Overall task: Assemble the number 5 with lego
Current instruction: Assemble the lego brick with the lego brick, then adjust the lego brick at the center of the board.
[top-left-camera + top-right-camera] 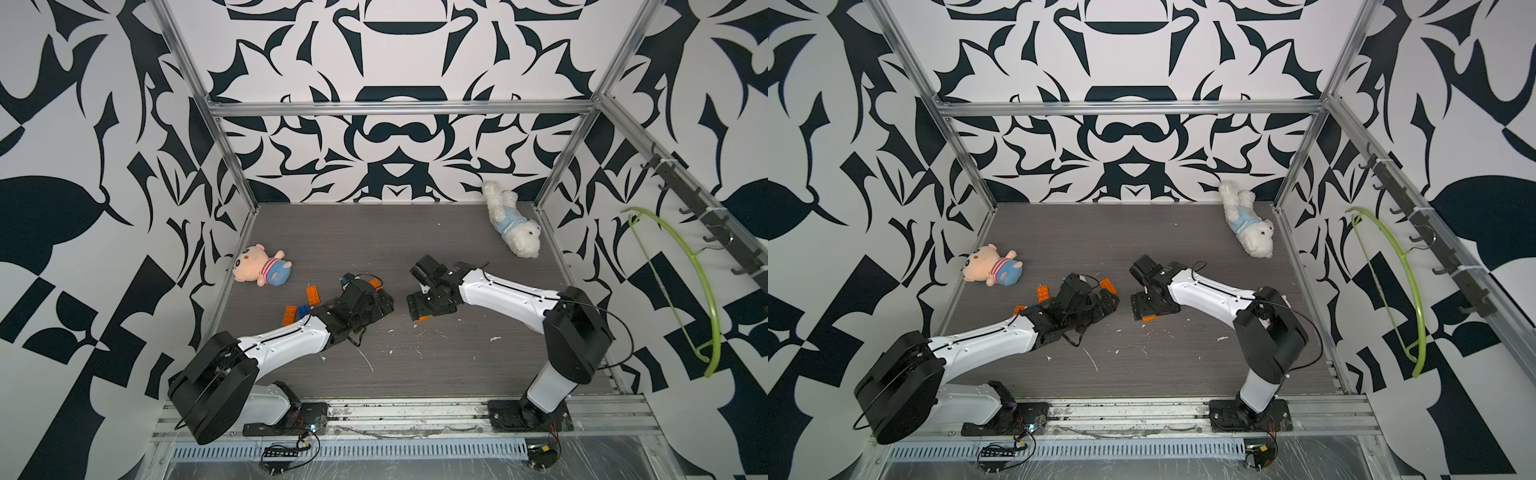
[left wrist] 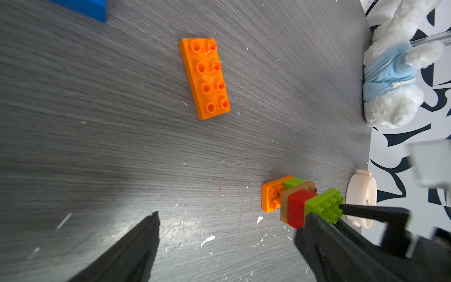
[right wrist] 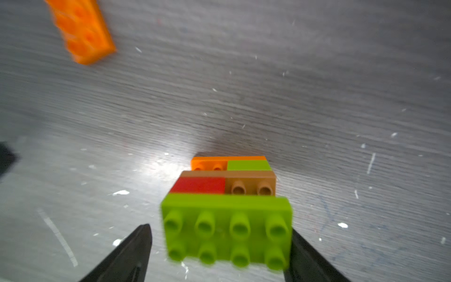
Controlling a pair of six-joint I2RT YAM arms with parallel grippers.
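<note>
Right gripper (image 3: 219,230): jaws parted, loosely flanking lime top brick (image 3: 227,244) of the lego stack (image 3: 251,188), standing on worktop (image 3: 317,85). Left gripper (image 2: 231,217): jaws wide, empty, beside stack. Orange plate (image 2: 204,78): lying well apart from stack.

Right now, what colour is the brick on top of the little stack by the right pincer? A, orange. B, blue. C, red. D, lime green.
D: the lime green brick, eight studs up, sits highest, over the red brick and the tan brick.
</note>
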